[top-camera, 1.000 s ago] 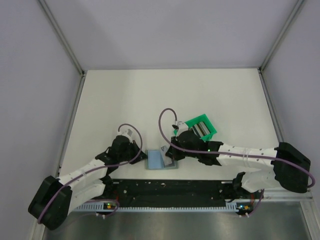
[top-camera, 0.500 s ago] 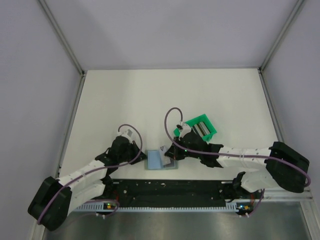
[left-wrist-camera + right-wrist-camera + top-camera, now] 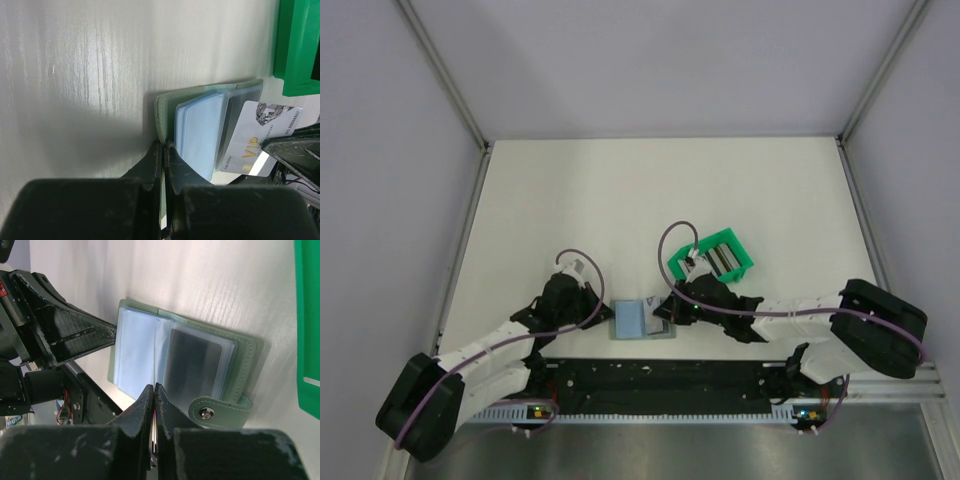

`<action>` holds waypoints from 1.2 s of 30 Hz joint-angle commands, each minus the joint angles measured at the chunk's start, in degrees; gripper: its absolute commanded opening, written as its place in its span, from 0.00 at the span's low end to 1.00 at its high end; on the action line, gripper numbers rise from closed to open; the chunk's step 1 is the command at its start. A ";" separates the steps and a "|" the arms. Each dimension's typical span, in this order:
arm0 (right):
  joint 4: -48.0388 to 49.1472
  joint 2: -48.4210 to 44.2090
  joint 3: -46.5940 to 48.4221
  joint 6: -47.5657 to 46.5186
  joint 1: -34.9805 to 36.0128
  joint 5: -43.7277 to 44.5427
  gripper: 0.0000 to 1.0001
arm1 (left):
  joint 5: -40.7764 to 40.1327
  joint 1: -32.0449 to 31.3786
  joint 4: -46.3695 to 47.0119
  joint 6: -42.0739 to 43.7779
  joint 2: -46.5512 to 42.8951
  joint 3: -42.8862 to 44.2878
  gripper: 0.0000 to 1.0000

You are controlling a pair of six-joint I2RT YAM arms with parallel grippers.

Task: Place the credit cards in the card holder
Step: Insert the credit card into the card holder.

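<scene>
Holder: the grey-green folding card holder (image 3: pixel 632 320) is lying open at the white bench's (image 3: pixel 570 200) near edge.
Left end effector (image 3: pixel 163 150): is pinching the holder's cover edge.
Right end effector (image 3: pixel 153 390): is gripping a whitish VIP credit card (image 3: pixel 252 137) at the sleeves, apparently not yet seated.
Done: a dark grey card (image 3: pixel 195 357) is sitting sleeved.
Left: more cards seem to be waiting in the bright green plastic bin (image 3: pixel 705 245).
Views: the left wrist view is showing the VIP face, while the right wrist view is showing that card edge-on and the sleeved card.

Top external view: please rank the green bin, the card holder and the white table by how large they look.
1. white table, by far the largest.
2. green bin.
3. card holder, lying open, clearly smaller than the bin.
</scene>
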 commanded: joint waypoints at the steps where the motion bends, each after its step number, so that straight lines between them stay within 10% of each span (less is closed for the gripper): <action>1: 6.33 -0.03 -1.97 2.71 -0.57 1.43 0.00 | -0.84 0.09 1.78 -0.02 0.03 -1.50 0.00; 36: 6.95 1.73 -1.88 5.17 -0.57 -0.34 0.00 | -0.31 0.09 2.57 -1.17 -0.50 -2.38 0.00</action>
